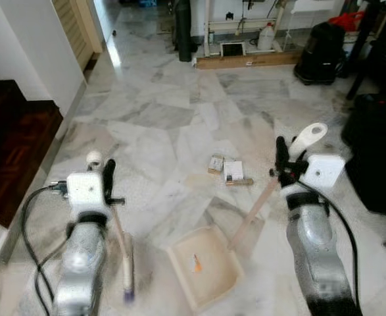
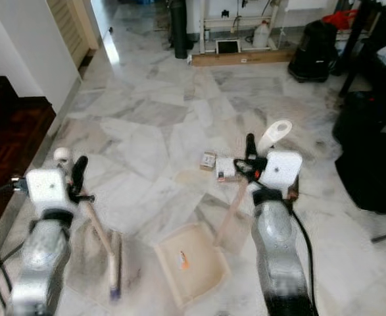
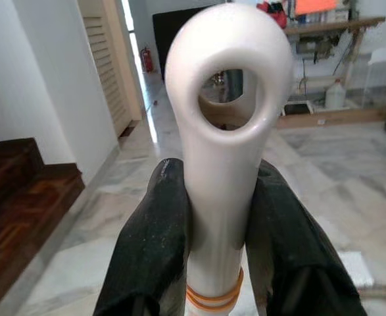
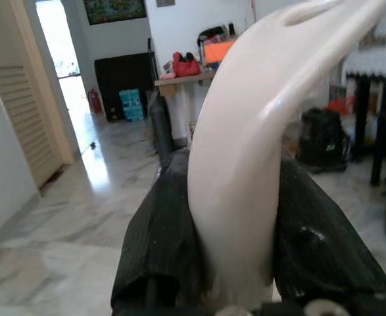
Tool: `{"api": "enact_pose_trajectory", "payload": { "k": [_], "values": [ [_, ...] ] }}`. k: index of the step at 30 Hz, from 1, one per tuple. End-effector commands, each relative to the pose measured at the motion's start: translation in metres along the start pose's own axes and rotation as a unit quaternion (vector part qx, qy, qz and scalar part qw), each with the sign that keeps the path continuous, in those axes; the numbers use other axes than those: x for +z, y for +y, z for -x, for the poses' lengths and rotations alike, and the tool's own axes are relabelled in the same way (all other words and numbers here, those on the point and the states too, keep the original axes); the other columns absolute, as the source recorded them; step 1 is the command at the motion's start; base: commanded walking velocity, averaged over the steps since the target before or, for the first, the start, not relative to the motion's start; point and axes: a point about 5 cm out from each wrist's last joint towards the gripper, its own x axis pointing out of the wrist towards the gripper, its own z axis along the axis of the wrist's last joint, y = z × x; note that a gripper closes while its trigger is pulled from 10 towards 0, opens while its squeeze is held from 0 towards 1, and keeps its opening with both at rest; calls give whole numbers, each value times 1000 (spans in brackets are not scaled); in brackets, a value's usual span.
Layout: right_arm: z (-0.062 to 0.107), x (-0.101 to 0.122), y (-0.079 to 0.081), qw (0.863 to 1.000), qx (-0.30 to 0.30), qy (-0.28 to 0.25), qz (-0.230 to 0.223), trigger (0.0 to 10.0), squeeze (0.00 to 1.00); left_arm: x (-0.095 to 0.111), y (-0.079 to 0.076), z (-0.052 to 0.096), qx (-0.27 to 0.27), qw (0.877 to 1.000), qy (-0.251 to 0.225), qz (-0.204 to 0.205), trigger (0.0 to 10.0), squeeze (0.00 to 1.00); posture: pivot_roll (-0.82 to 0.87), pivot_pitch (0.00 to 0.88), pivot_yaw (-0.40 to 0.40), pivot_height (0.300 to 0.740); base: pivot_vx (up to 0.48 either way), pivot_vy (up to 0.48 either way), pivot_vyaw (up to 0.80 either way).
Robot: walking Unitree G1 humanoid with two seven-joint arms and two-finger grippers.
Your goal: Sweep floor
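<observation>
I am gripping the light, stiff broom in my left gripper. My right gripper is clamping the dustpan handle near its smooth, possibly slippery top.

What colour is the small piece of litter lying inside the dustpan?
Orange; the litter lies in the beige dustpan, clearest in the left eye view.

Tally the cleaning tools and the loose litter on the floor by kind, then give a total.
Hand brush, held by left end effector: 1
Dustpan, held by right end effector: 1
Orange scrap in dustpan: 1
Small boxes on floor: 2
Brown stick-like piece on floor: 1
Total: 6
</observation>
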Motion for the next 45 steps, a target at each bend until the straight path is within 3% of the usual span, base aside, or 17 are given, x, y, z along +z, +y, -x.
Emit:
{"api": "enact_pose_trajectory", "payload": {
  "k": [1, 24, 45],
  "values": [
    [-5, 14, 7, 999, 11, -32, -5, 10000, 0, 8, 6, -2, 8, 1000, -21, -6, 10000, 0, -89, 104, 29, 740, 480, 0, 0],
    [-2, 7, 14, 999, 17, -21, -22, 10000, 0, 10, 6, -3, -5, 1000, -24, -6, 10000, 0, -84, 55, 48, 740, 480, 0, 0],
    [8, -24, -36, 991, -122, 28, 39, 10000, 0, 4, -1, 2, -61, 998, 1, 27, 10000, 0, -81, 107, 61, 740, 49, 0, 0]
  ]
}}
